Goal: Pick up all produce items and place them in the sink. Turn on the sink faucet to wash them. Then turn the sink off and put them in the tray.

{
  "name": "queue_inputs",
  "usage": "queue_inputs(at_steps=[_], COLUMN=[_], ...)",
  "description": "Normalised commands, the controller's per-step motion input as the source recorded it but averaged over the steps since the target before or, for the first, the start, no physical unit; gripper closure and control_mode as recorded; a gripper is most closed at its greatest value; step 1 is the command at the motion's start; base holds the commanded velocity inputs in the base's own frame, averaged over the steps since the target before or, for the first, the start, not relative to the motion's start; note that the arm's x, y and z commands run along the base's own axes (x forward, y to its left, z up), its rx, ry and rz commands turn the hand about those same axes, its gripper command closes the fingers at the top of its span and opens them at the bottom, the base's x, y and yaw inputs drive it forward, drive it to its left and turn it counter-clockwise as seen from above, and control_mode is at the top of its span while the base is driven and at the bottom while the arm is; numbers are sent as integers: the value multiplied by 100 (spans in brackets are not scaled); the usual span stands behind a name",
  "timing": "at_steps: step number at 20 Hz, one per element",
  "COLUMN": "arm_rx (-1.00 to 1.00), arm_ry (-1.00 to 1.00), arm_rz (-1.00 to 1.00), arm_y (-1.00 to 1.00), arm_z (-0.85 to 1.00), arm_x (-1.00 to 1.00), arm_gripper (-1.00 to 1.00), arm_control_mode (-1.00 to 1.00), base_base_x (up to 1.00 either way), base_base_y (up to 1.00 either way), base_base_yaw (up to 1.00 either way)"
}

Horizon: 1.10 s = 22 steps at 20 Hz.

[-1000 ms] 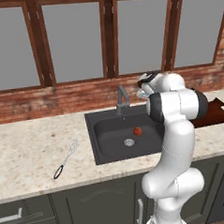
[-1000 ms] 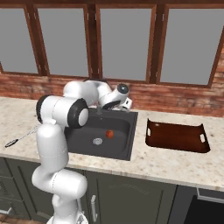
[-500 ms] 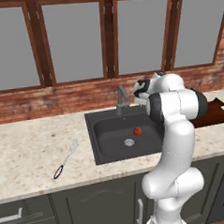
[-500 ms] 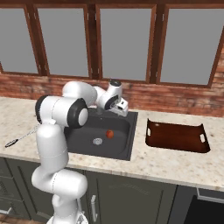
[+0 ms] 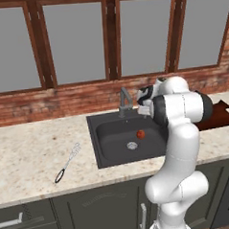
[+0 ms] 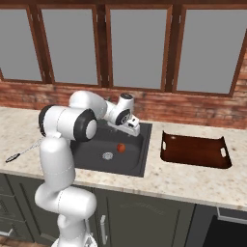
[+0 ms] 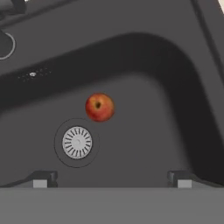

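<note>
A small red-orange produce item (image 7: 99, 107) lies on the floor of the black sink (image 7: 175, 87), just beside the silver drain (image 7: 77, 142). The base views show the fruit (image 5: 140, 133) (image 6: 120, 147) in the basin's right half. My gripper (image 7: 111, 179) hangs open and empty above the basin, looking down at the fruit. In the base views the gripper (image 5: 144, 104) (image 6: 132, 127) is over the sink's back right part, close to the dark sink faucet (image 5: 124, 100). The reddish-brown tray (image 6: 193, 152) lies on the counter right of the sink (image 6: 87, 149).
A wire whisk with a black handle (image 5: 67, 162) (image 6: 21, 150) lies on the speckled counter left of the sink. A brick wall and windows run behind the counter. My own arm stands in front of the sink's right side and covers part of the tray (image 5: 223, 117).
The hand has dropped a little lower toward the basin, still near the faucet. The jaws stay open. The fruit has not moved.
</note>
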Motion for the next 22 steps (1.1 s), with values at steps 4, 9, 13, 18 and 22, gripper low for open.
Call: queue_inputs(at_steps=[4,9,13,18,22], arm_rx=[0,0,1,0,0], arm_ry=[-3,-16,-19,-11,-1], arm_rz=[0,1,1,0,0], arm_y=[0,0,0,0,1], arm_z=[-41,-31,-21,-23,-15], arm_x=[-21,-3,0,0,0], arm_gripper=[-100,-100,-100,-100,-100], arm_control_mode=[-100,-100,-100,-100,-100], base_base_x=[0,0,0,0,0], base_base_y=[0,0,0,0,0], base_base_yaw=[0,0,0,0,0])
